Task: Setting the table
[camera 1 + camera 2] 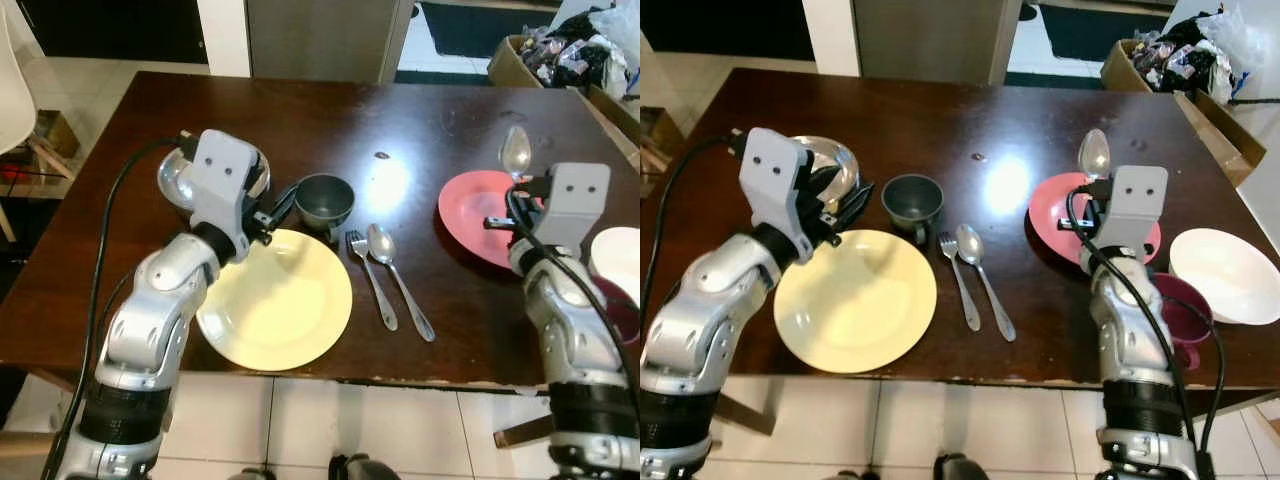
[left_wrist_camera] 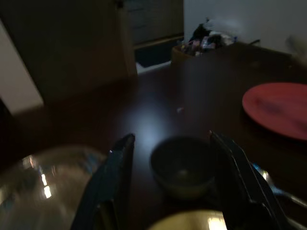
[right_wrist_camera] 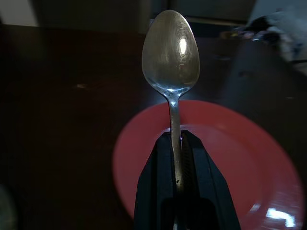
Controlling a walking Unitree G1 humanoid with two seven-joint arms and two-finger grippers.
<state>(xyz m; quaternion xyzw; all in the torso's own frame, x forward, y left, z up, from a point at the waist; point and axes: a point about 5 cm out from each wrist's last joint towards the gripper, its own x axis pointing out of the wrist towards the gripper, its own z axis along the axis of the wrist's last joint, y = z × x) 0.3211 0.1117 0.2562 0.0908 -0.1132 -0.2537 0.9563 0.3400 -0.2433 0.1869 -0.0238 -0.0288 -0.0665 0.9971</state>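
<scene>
The right gripper (image 3: 178, 143) holds a polished steel spoon (image 3: 171, 52) by its thin handle, its 2 black fingers pinched tight on it, the oval bowl pointing up and away. The spoon hangs above the far rim of a flat, glossy red plate (image 1: 470, 215) on the dark, glossy wooden table (image 1: 330, 130).

The left gripper (image 2: 172, 158) hovers with its fingers spread wide and empty, framing a small dark grey cup (image 1: 324, 200).

At 6 o'clock from that cup lies a wide pale yellow plate (image 1: 285, 305), smooth and round. At 3 o'clock from the yellow plate, a steel fork (image 1: 368, 275) and a second steel spoon (image 1: 398, 275) lie side by side. At 9 o'clock from the cup sits a shiny steel bowl (image 1: 840, 165).

At 3 o'clock from the red plate are a white bowl (image 1: 1230, 275) and a maroon mug (image 1: 1185, 315).

To place the held spoon well, I judge it should be lowered flat beside the red plate, handle toward the near edge, and released gently, since smooth metal can slide.
</scene>
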